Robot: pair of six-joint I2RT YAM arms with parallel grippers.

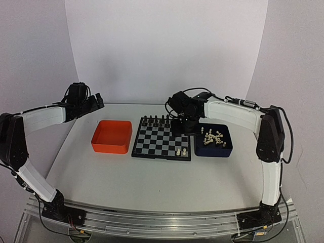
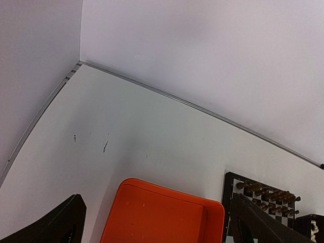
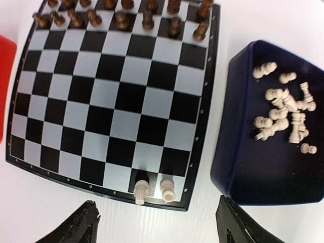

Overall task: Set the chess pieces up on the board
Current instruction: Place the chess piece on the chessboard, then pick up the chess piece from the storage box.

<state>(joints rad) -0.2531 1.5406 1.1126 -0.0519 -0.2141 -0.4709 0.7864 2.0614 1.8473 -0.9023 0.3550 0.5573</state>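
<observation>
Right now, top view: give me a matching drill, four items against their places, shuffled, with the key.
1 orange tray
2 dark blue tray
3 black chess pieces
4 two white chess pieces

A far rows of the chessboard
B right of the chessboard
C near right corner of the chessboard
D left of the chessboard

Pairs: 1-D, 2-B, 3-A, 4-C
</observation>
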